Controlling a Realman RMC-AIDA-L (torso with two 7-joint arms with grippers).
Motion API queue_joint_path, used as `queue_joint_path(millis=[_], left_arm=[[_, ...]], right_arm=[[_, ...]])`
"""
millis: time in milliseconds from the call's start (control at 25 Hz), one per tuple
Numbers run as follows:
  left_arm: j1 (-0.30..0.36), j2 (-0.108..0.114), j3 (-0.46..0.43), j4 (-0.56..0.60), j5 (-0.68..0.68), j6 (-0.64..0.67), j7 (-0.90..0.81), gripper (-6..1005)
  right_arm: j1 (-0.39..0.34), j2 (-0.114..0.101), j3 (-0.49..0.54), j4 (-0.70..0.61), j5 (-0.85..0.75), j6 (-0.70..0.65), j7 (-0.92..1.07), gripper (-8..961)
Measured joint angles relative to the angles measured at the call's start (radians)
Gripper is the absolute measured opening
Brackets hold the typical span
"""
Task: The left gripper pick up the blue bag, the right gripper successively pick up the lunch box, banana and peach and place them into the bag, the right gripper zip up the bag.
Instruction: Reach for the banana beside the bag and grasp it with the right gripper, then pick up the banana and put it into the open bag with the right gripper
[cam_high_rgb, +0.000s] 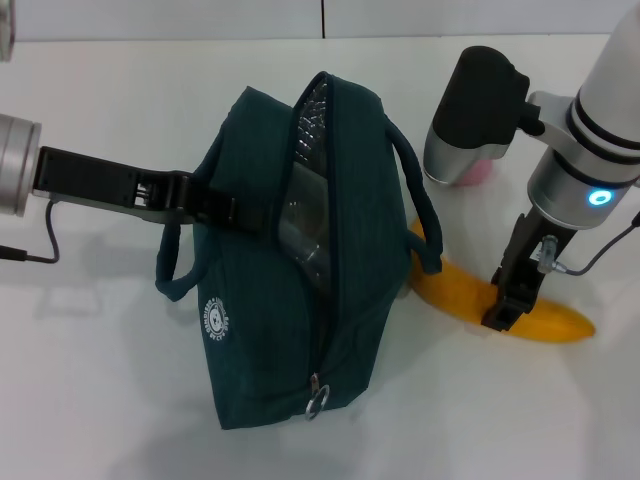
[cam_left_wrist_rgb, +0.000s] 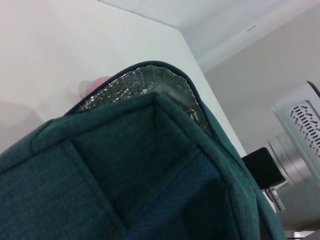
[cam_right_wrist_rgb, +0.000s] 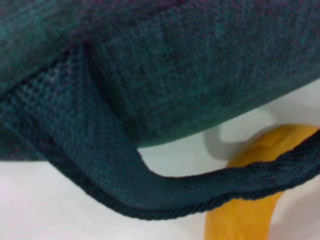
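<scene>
The blue bag (cam_high_rgb: 290, 300) stands upright in the middle of the white table, its top unzipped and its silver lining showing. The clear lunch box (cam_high_rgb: 300, 232) sits inside it. My left gripper (cam_high_rgb: 212, 206) is shut on the bag's side by a handle. My right gripper (cam_high_rgb: 506, 303) is down on the middle of the yellow-orange banana (cam_high_rgb: 555, 322), which lies on the table right of the bag. The pink peach (cam_high_rgb: 480, 172) shows partly behind the right arm. The right wrist view shows the bag (cam_right_wrist_rgb: 200, 65), its handle strap (cam_right_wrist_rgb: 100, 165) and the banana (cam_right_wrist_rgb: 250, 215).
The bag's near handle (cam_high_rgb: 172, 270) hangs to the left; its far handle (cam_high_rgb: 425, 225) hangs over the banana's end. A zip pull (cam_high_rgb: 316, 400) hangs at the bag's front. The left wrist view shows the bag's lining (cam_left_wrist_rgb: 140, 85) and a bit of the peach (cam_left_wrist_rgb: 97, 82).
</scene>
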Motion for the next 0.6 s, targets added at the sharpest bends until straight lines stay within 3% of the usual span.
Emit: queue_joint_path(millis=[120, 320, 480, 600], left_arm=[[0.0, 0.001, -0.001, 0.0, 0.0, 0.0, 0.001, 42], [-0.001, 0.003, -0.002, 0.0, 0.0, 0.0, 0.001, 42], [0.0, 0.004, -0.002, 0.0, 0.0, 0.0, 0.001, 42], [0.004, 0.006, -0.002, 0.0, 0.0, 0.0, 0.001, 42]], right_arm=[[0.001, 0.0, 0.0, 0.0, -0.004, -0.005, -0.001, 669], [0.002, -0.003, 0.0, 0.001, -0.005, -0.017, -0.007, 435], [-0.003, -0.006, 0.023, -0.009, -0.006, -0.033, -0.007, 416], [-0.017, -0.013, 0.099, -0.017, -0.009, -0.045, -0.008, 407]])
